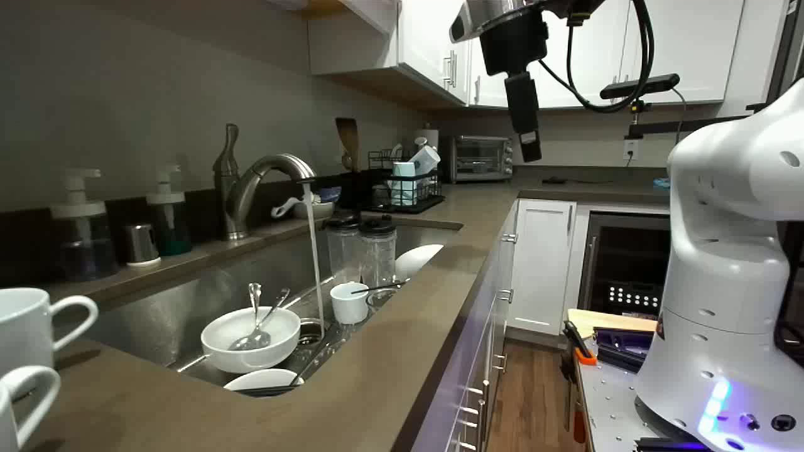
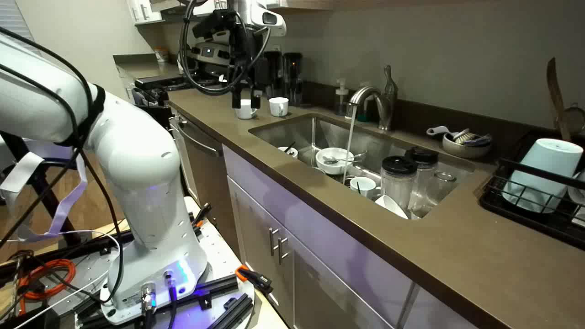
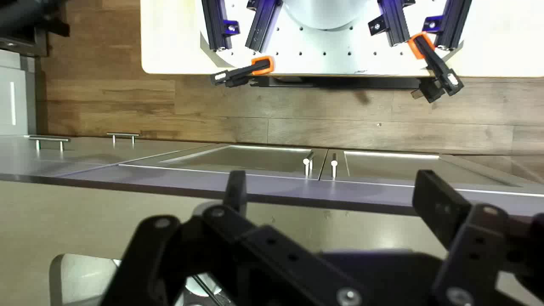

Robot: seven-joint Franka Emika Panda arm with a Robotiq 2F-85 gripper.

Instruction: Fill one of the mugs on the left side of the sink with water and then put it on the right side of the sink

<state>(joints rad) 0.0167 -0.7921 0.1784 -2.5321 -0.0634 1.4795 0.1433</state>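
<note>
Jaws: standing wide apart, holding nothing, hanging high. Farther out, seeing white mug point(image 2: 279, 107) and its twin point(image 2: 246, 112) standing on bench point(image 2: 475, 256), left of sink point(image 2: 381, 148); seeing water point(image 1: 314, 248) already running from faucet point(image 2: 385, 112). Seemingly leaving undone: grasping one, filling, setting down on right side.

Arm point(image 1: 722, 263) glossy white, rounded, dotted with small oval caps point(image 1: 698, 336). Black cables point(image 1: 647, 37) in loose loops; black strap point(image 2: 95, 112) around upper part. Base point(image 2: 151, 260) with glowing bluish light strip point(image 2: 183, 269), silver plug point(image 2: 148, 294), round black port point(image 1: 783, 422). Gripper point(image 3: 331, 191) matte black, blocky fingers point(image 3: 437, 204), silver screws point(image 3: 348, 296).
</note>
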